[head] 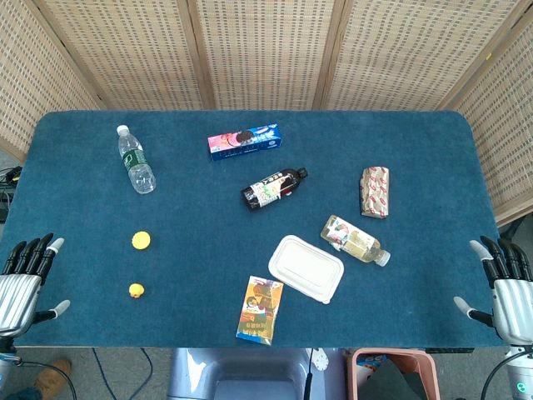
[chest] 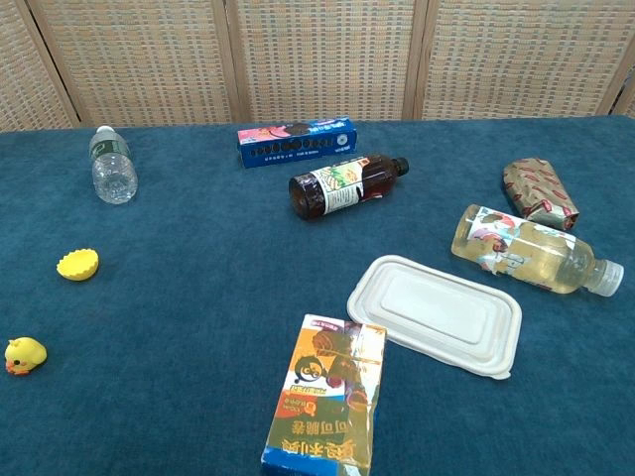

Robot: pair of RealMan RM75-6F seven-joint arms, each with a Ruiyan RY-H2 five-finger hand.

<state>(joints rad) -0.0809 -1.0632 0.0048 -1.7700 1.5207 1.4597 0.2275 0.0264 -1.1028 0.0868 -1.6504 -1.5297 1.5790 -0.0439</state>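
At table edges: left hand (head: 23,279) and right hand (head: 506,283) both spread, holding nothing; nearest are yellow duck (head: 136,290) and pale drink bottle (head: 356,240).

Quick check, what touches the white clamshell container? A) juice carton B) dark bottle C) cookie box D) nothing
A: in the chest view the juice carton has its top corner against the edge of the white clamshell container; the dark bottle and cookie box lie well apart.
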